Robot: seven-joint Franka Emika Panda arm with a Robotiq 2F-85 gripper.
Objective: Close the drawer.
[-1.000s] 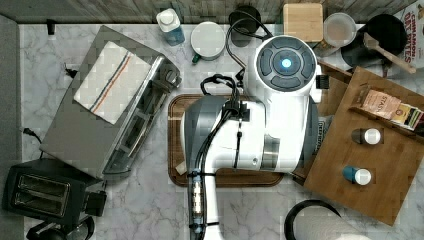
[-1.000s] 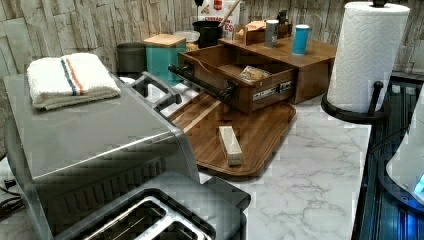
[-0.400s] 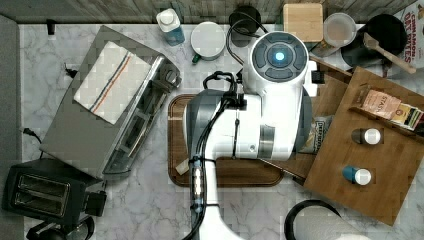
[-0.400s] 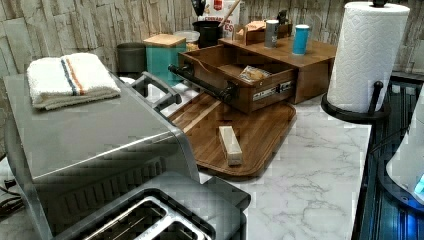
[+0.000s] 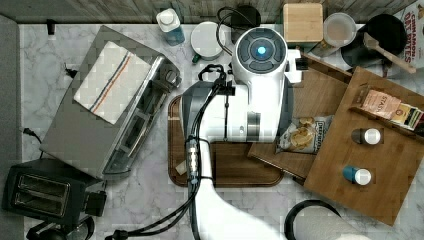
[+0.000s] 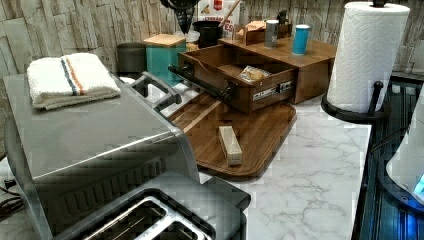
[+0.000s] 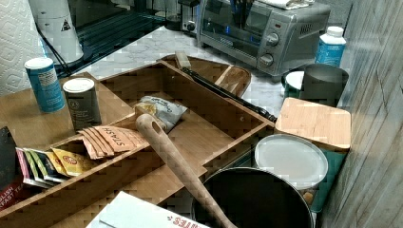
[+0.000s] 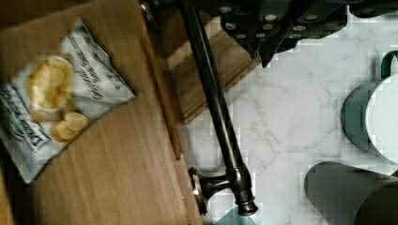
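Left view, left to right: toaster oven (image 6: 90,145) with folded towel (image 6: 67,80) on top; dark tray (image 6: 260,135) carrying a small block (image 6: 230,145); the drawer (image 6: 240,75) stands pulled out over the tray's far edge, chip bag (image 6: 252,74) inside; paper towel roll (image 6: 367,55) rightmost on the marble desk (image 6: 310,190). Wrist view: jaws' state cannot be told; dark bar handle (image 8: 216,108) passes beneath them.
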